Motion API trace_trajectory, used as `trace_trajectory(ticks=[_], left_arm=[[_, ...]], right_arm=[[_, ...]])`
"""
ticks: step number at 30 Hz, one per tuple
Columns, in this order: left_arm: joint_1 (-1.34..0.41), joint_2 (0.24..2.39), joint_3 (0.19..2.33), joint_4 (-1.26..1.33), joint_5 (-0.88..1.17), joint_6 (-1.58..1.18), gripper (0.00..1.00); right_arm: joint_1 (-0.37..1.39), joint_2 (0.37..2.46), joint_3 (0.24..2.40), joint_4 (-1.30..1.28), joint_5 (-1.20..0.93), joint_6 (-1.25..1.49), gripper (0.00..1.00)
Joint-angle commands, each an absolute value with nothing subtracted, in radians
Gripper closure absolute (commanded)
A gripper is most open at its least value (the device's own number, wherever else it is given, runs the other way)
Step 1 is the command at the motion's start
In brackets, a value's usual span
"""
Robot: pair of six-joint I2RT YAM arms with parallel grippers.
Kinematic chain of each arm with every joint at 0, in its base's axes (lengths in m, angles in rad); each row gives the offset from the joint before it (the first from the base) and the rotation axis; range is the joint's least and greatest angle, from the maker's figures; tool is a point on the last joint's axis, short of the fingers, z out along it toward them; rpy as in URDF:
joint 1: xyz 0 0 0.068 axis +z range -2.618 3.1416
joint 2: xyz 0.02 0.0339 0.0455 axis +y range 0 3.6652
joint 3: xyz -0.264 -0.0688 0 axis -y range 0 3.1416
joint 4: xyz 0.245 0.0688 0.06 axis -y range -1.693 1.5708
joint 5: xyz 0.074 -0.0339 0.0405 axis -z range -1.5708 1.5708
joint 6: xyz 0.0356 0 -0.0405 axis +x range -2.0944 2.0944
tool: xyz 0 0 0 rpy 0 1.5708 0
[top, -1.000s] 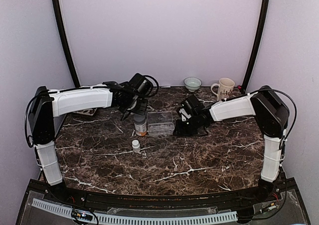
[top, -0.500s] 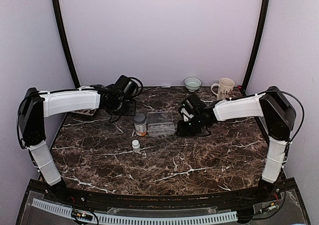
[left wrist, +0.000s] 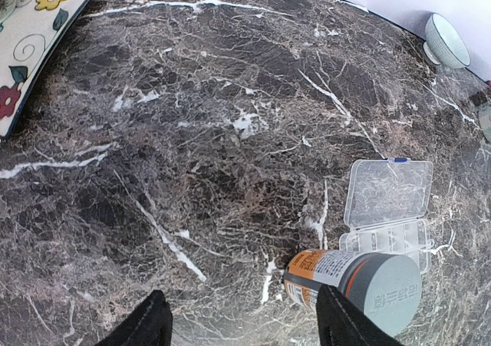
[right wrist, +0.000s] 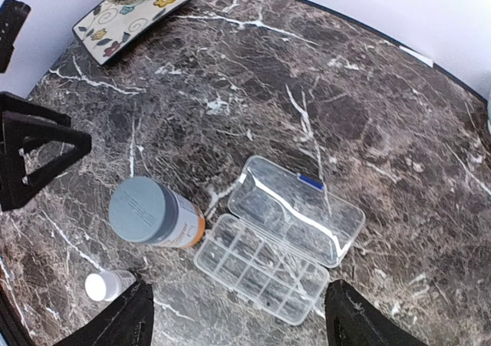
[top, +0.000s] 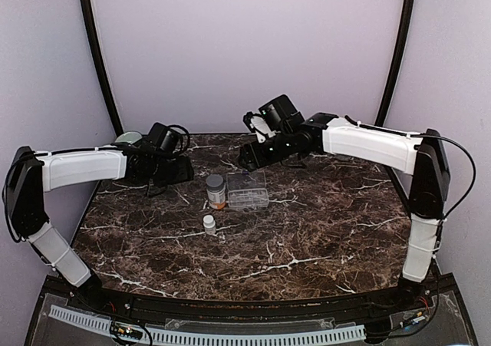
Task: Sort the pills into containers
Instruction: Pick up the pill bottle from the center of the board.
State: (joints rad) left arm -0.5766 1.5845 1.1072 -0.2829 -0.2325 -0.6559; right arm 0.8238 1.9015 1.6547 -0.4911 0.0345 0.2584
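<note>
Right wrist | organiser box lies open | left gripper, right gripper agape, empty

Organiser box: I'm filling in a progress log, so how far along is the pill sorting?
Done: the organiser box lies with its lid open and its compartments exposed. In hand: nothing; the left gripper and right gripper have open, empty jaws. Left: nearly everything. The amber bottle and small white bottle look capped, and no pills show in the compartments.
</note>
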Motion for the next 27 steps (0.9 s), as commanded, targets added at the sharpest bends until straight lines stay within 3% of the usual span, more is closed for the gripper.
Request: trace_trajectory(ticks=[1,13,27], left_arm=[[-0.557,1.507,1.043,-0.225,-0.165,-0.713,0.33],[-0.504,1.427,0.893,-0.137,-0.057,-0.781,0.33],[-0.493,1.439,0.830,-0.064,0.018,-0.819,0.35]], right_arm=[[0.855,2.009,1.818,-0.592,0.002,0.180,0.22],[0.945,2.274,2.240,-0.834,-0.012,0.180,0.24],[0.977,2.404,2.370,-0.880,0.039,0.219,0.25]])
